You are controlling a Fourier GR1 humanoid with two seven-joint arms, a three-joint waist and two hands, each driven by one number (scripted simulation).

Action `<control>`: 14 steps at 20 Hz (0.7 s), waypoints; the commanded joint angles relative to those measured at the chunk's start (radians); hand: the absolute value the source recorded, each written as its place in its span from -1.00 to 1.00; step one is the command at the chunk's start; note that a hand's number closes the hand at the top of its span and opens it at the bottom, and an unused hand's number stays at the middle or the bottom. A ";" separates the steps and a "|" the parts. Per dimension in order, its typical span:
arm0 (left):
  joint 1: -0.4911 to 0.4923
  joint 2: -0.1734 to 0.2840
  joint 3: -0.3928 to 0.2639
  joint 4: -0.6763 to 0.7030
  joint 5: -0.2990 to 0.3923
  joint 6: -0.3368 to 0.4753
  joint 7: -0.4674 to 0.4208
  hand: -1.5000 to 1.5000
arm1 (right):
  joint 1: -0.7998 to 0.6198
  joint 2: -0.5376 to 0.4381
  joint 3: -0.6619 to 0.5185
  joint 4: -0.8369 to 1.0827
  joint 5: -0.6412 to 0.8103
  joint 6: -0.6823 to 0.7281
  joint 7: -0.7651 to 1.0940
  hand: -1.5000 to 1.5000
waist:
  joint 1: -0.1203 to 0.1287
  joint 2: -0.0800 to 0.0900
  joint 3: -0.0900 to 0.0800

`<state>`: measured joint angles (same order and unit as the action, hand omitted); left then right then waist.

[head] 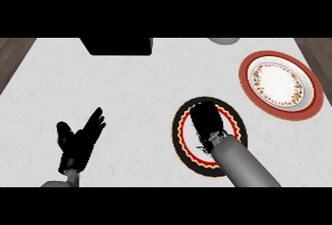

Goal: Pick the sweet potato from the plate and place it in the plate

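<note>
My right hand [209, 123] sits low over the black-rimmed plate [183, 113], at about five o'clock from the middle of the counter [130, 96], with the grey forearm [245, 163] running in from the lower edge. From above the hand is one dark mass pointing toward twelve o'clock, and I cannot tell whether its fingers are spread or closed. I see no sweet potato anywhere; it probably lies under that hand, on the plate, but the view does not show it.

That is my first worry: if I close blind, the fingers may meet the plate's face or catch the potato off-centre, and it could roll toward the red inner ring or off the rim. Pressing down on one side could also tip or slide the plate across the pale counter.

Outward at two o'clock lies the red-rimmed plate [281, 85] with its white centre, which I take as the destination. It is near the black-rimmed plate but apart from it. Carrying too low, I could clip its raised rim; letting go too early would leave the potato on the counter between the two.

At twelve o'clock a black box [120, 45] and a grey round object [224, 41] sit at the far edge, out of my path.

My left hand [81, 138] rests open at eight o'clock, fingers up, well clear
</note>
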<state>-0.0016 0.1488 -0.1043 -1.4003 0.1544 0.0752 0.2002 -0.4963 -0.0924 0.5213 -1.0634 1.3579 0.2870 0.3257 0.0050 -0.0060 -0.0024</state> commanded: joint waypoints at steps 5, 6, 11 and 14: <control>0.029 0.000 0.007 -0.037 -0.009 -0.016 0.010 0.00 | 0.025 -0.024 -0.025 -0.007 0.051 -0.225 -0.106 1.00 | 0.001 0.007 0.003; 0.023 -0.030 -0.027 -0.067 -0.019 0.011 0.047 0.00 | 0.016 0.038 0.003 -0.073 0.037 -0.245 -0.102 1.00 | 0.001 0.005 0.004; 0.003 -0.015 -0.009 -0.036 -0.004 -0.017 0.019 0.00 | -0.131 0.091 -0.345 -0.060 -0.090 -0.376 0.365 1.00 | 0.024 0.019 0.009; -0.015 -0.013 -0.013 -0.033 -0.012 -0.018 0.020 0.00 | -0.195 0.091 -0.404 -0.064 -0.046 -0.530 0.556 1.00 | 0.045 0.023 0.006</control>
<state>0.0004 0.1345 -0.1111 -1.4338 0.1487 0.0607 0.2167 -0.6141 -0.0144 0.2204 -1.1136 1.3068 -0.1004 0.6632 0.0304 0.0127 0.0046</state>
